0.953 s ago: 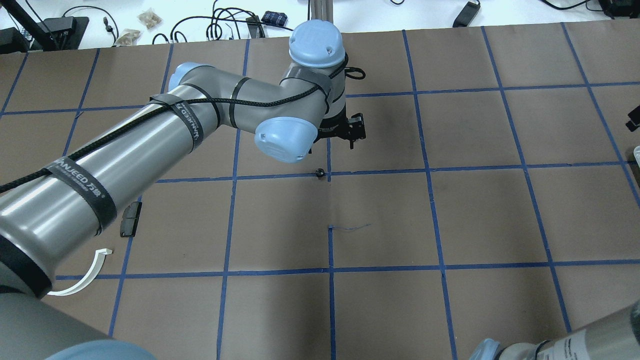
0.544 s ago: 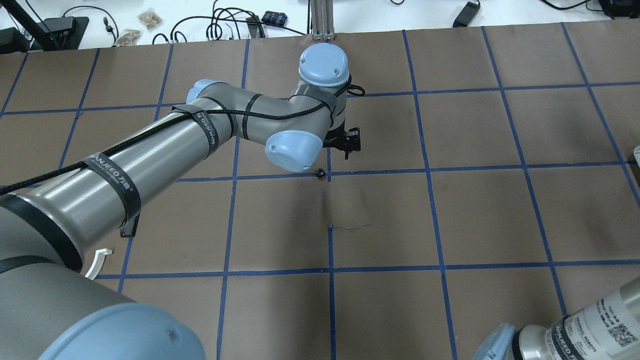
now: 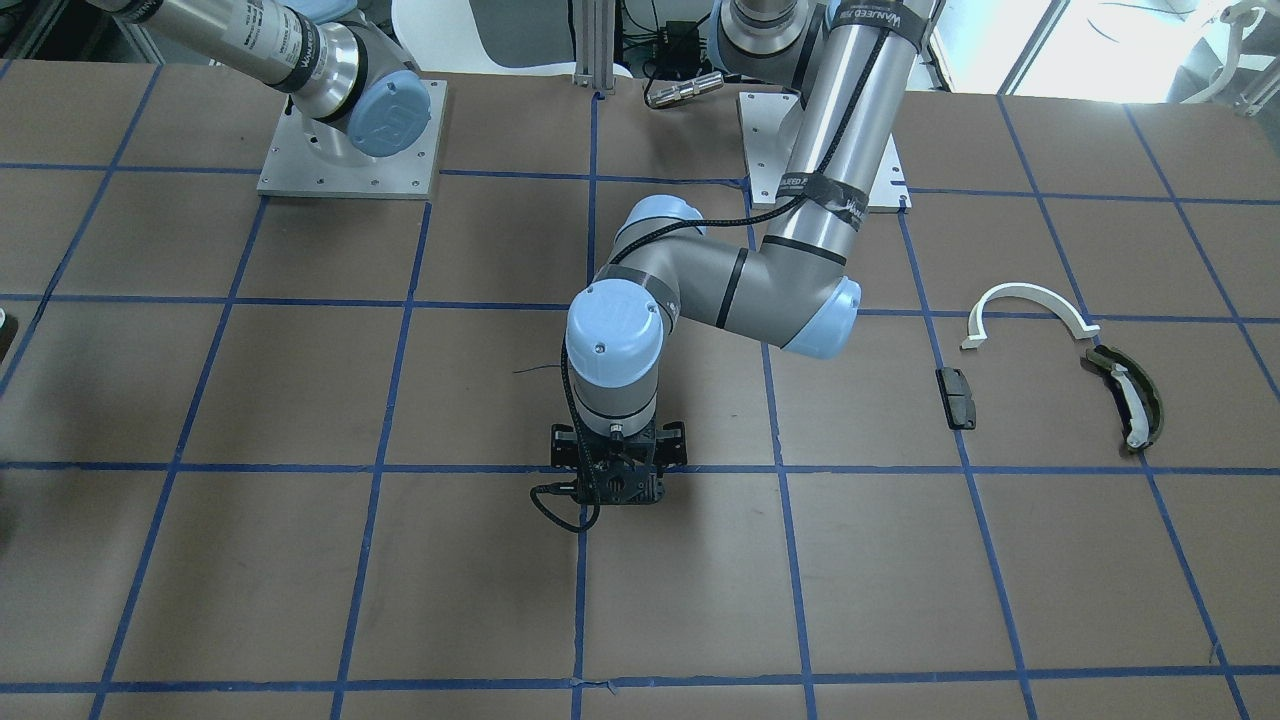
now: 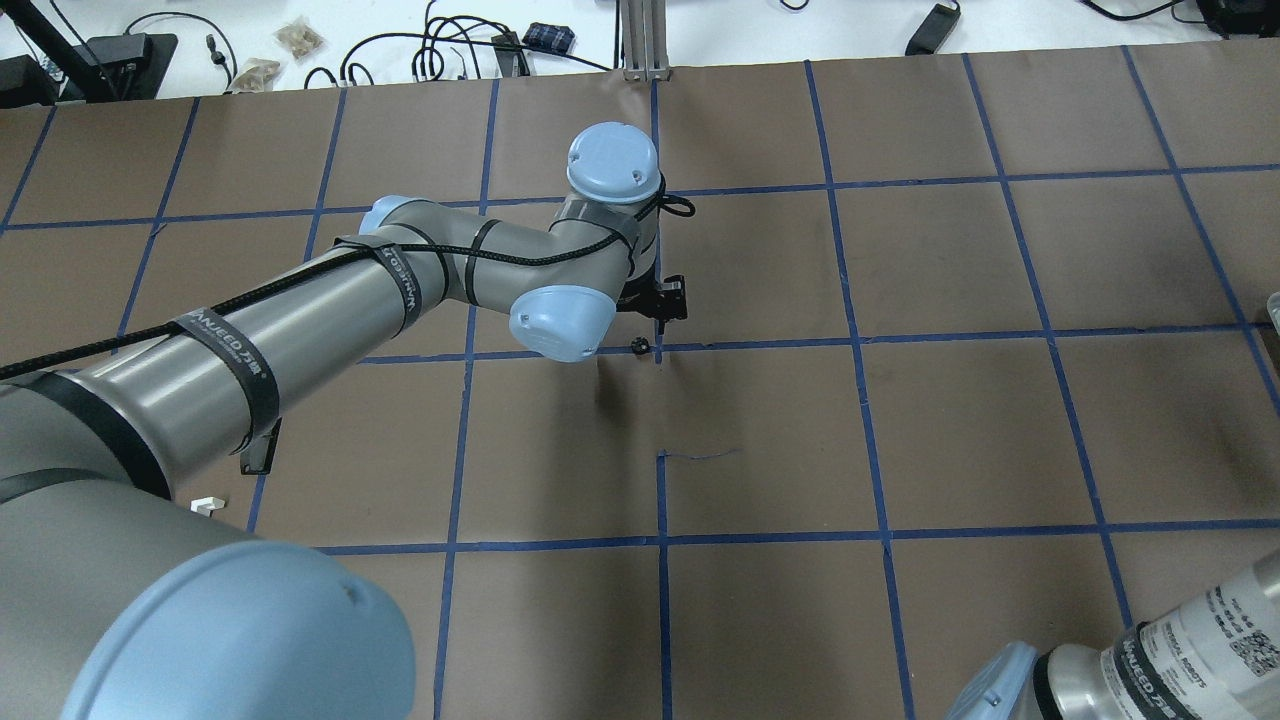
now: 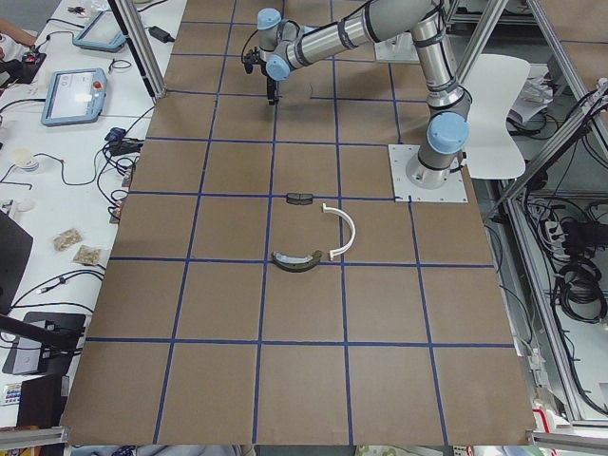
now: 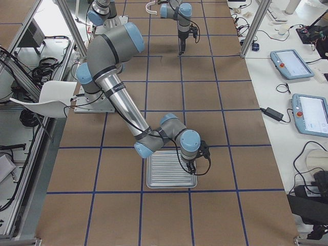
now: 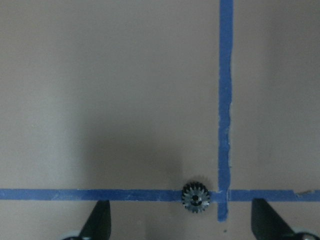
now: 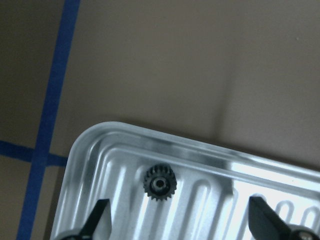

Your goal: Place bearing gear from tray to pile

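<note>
A small black bearing gear (image 8: 160, 183) lies in a corner of the ribbed metal tray (image 8: 280, 190). My right gripper (image 8: 180, 222) hangs open just above it, a finger on each side. A second small black gear (image 7: 195, 196) lies on the table at a blue tape crossing and also shows in the overhead view (image 4: 640, 346). My left gripper (image 7: 182, 222) is open and low over it. The pile lies far off on my left: a white half-ring arc (image 3: 1025, 305), an olive curved piece with a white strip (image 3: 1125, 395) and a black block (image 3: 956, 396).
The tray (image 6: 164, 174) sits at my right end of the brown table with its blue tape grid. Both arm bases stand on metal plates (image 3: 345, 150) at the table's robot side. Cables and small items lie beyond the far edge (image 4: 450, 45).
My left arm has swung left and down, bringing its gripper closer over the gear at the tape crossing. My right arm's lower segment now shows more fully in the overhead view at the bottom right.
</note>
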Tool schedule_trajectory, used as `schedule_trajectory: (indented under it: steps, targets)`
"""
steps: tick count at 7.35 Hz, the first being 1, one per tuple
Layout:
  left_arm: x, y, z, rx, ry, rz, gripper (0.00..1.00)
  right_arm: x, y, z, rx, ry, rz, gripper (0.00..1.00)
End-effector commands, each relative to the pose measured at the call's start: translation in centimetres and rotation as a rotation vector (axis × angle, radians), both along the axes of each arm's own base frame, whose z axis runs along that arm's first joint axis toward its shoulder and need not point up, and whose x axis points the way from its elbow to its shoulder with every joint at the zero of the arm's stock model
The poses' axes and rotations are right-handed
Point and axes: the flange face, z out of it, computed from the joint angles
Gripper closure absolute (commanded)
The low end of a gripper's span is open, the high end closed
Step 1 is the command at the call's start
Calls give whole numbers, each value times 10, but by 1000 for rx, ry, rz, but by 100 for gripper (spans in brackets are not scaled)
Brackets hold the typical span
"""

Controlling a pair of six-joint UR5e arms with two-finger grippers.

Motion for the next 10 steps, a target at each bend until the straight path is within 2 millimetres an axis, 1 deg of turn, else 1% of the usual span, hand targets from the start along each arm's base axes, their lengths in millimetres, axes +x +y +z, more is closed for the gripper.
schedule_trajectory:
  steps: [1,2,3,4,5,6,7,8,9,10]
  targets:
    - [0,0,-11,-6,9,0,1,2,0,-2,4,-11,-27,5]
    - [-4,2,-10,7,49,-5,6,4,-3,-1,2,-6,-24,5]
    - [-4,4,-12,21,59,-3,17,4,-4,-4,4,-7,-21,5]
    - [-3,6,-17,26,56,-6,30,5,-3,-4,5,-8,-21,5]
    - [-2,7,-18,29,50,-6,37,4,-4,-4,3,-7,-19,13]
    - [-1,7,-16,26,51,-6,63,5,-4,-4,4,-9,-19,26]
    - [-2,8,-8,19,60,-7,89,6,-4,-5,7,-12,-21,47]
    - [-2,9,-10,24,60,-6,95,6,-5,-3,4,-9,-21,69]
    - [-1,8,-9,25,58,-5,97,7,-4,-2,6,-9,-24,79]
    - [-1,8,-9,26,56,-6,100,8,-4,-2,14,-14,-38,83]
